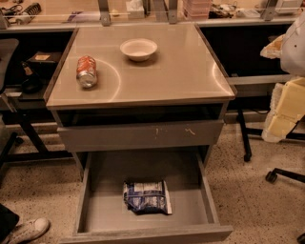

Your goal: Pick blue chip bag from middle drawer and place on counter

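Note:
The blue chip bag (147, 196), crumpled dark blue and white foil, lies flat on the grey base of the middle drawer (97, 209), near its front centre. The drawer is pulled fully open below a grey drawer front with pale scratch marks (143, 135). The counter (167, 71) is a glossy tan top above the cabinet. My gripper shows in part in this view; its white shape (294, 45) reaches in at the right edge.
An orange-red soda can (86, 71) lies on its side on the counter's left part. A white bowl (138, 49) stands at the back centre. A cluttered workbench (143, 12) runs behind. Chair legs (281, 176) and a shoe (28, 229) flank the cabinet.

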`<state>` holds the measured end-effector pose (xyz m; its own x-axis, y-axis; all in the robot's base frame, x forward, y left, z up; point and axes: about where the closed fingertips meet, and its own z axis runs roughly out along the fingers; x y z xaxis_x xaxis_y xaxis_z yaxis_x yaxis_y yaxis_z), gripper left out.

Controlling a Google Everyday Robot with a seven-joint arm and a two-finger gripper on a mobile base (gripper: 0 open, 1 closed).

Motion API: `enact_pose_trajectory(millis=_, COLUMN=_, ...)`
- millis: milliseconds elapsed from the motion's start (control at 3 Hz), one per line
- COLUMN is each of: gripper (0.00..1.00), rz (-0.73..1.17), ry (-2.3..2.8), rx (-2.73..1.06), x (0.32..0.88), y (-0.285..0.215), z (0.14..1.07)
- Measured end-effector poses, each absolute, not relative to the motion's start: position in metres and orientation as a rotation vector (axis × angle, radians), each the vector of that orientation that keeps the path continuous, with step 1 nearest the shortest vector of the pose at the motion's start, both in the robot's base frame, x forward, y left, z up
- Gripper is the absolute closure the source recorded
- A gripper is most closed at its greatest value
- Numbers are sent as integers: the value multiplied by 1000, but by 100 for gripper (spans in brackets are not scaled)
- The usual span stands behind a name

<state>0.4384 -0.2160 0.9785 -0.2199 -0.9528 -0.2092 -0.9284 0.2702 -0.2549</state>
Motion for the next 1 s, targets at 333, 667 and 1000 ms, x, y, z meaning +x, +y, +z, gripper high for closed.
enact_pose_trajectory(millis=333, gripper=0, rz=-110, ry=2223, rx=-1708, x=437, y=-214, z=975)
enact_pose_trajectory(millis=667, gripper=0, rz=-83, ry=2257, rx=-1689, x=436, y=-202, z=948)
enact_pose_trajectory(millis=1000, gripper=0, rz=-43, ry=2282, rx=-1700, x=434, y=-187, z=910)
